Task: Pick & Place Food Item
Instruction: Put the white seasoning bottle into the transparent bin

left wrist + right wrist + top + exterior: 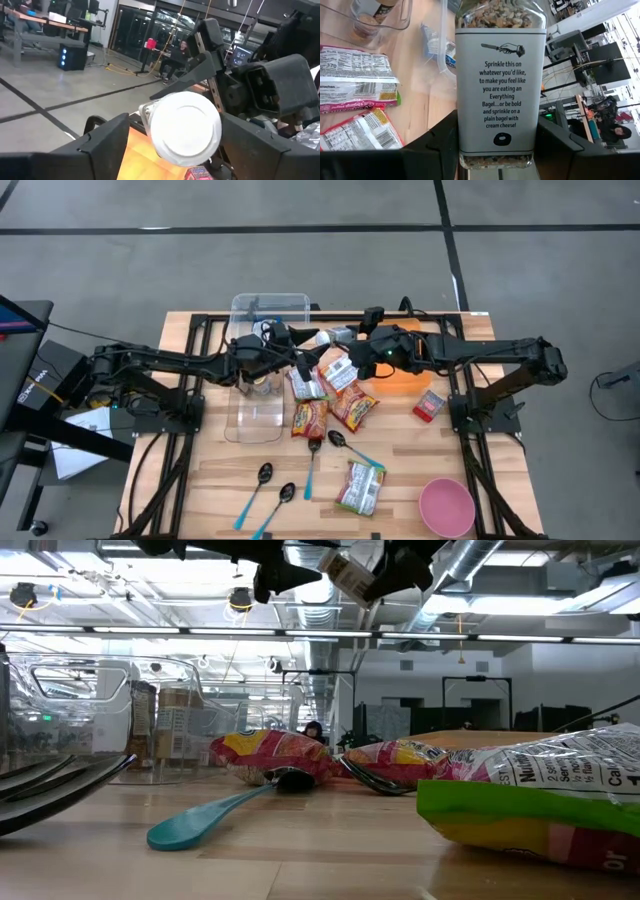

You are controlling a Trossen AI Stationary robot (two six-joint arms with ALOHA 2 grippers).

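A seasoning jar (495,80) with a white label and a white lid is held in the right hand (352,340), lifted clear of the tabletop (180,490) over its middle, toward the far edge. In the right wrist view the jar is seen clamped between the two dark fingers (440,145), which press against its flat sides near the base, with the seed mix visible through the clear glass above and below the label. The jar is tilted, its lid end pointed toward the left hand (300,340). In the left wrist view the white lid (186,127) is seen end-on, lying between the left hand's spread fingers (107,142); these are set wide apart on either side of the lid, and no contact with it can be made out. Thus the jar is gripped by the right hand only, with the left hand just beside its lid end. In the low view both hands and the jar (350,575) are seen high above the tabletop. Below them, snack packets (310,417) and spoons (262,477) are scattered over the middle and near part of the tabletop, a clear bin (262,315) stands toward the far left, and a pink bowl (446,507) sits near the near right corner.
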